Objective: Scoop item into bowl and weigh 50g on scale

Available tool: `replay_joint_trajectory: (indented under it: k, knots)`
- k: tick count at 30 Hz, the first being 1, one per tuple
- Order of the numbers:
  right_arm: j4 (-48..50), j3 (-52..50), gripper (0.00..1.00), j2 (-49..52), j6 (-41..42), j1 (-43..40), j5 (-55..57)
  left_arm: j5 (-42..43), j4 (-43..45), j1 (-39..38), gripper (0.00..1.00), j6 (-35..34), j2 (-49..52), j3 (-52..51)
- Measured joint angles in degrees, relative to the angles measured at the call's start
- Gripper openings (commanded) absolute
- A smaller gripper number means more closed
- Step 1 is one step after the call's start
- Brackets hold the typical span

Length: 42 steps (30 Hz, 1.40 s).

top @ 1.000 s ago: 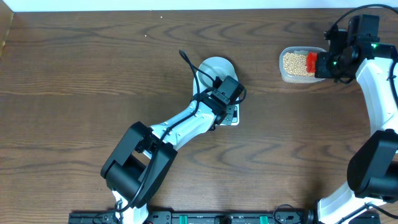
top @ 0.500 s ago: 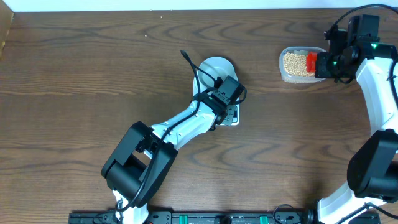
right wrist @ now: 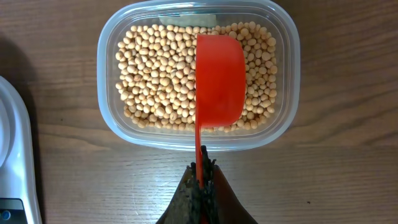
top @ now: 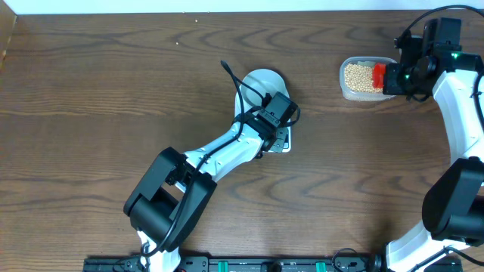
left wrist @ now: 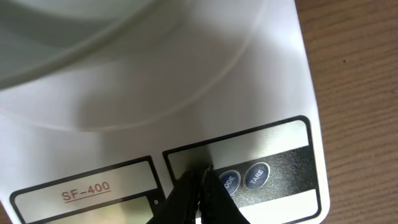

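Left wrist | left jaws closed at scale (left wrist: 249, 93) panel | bowl (left wrist: 62, 37) cropped | right jaws pinching scoop (right wrist: 219, 74)

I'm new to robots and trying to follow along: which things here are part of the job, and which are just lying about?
Part of the job:
beans; tub holding them; scoop, held by the right gripper; bowl; scale; left gripper, shut at the scale's buttons.

Just there:
table; black bar at its near edge.
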Motion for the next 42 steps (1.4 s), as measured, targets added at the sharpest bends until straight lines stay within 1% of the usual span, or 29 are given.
replay_joint_trajectory:
  k: [12, 15, 20, 22, 27, 31, 36, 42]
  knots:
    - [0.0, 0.0, 0.01, 0.0, 0.0, 0.0, 0.0, -0.3, -1.8, 0.0, 0.07, 0.1, -0.7, 0.7]
    - [0.0, 0.0, 0.01, 0.0, 0.0, 0.0, 0.0, -0.9, -1.9, 0.0, 0.07, 0.2, -4.0, 0.6]
    - [0.2, 0.0, 0.01, 0.0, 0.0, 0.0, 0.0, -1.6, -1.7, 0.0, 0.07, 0.2, -14.2, 0.6]
    - [0.3, 0.0, 0.01, 0.0, 0.0, 0.0, 0.0, -1.7, -1.7, 0.0, 0.07, 0.2, -16.8, 0.6]
    - [0.5, 0.0, 0.01, 0.0, 0.0, 0.0, 0.0, -2.2, -1.9, 0.0, 0.07, 0.2, -18.2, 0.6]
    - [0.4, 0.0, 0.01, 0.0, 0.0, 0.0, 0.0, -3.5, -3.7, 0.4, 0.07, 0.3, -18.2, 0.6]
    - [0.3, 0.0, 0.01, 0.0, 0.0, 0.0, 0.0, -3.9, -6.6, 3.1, 0.07, 0.3, -18.6, 0.6]
    - [0.3, 0.0, 0.01, 0.0, 0.0, 0.0, 0.0, -4.5, -6.9, 8.9, 0.07, 0.3, -20.7, 0.6]
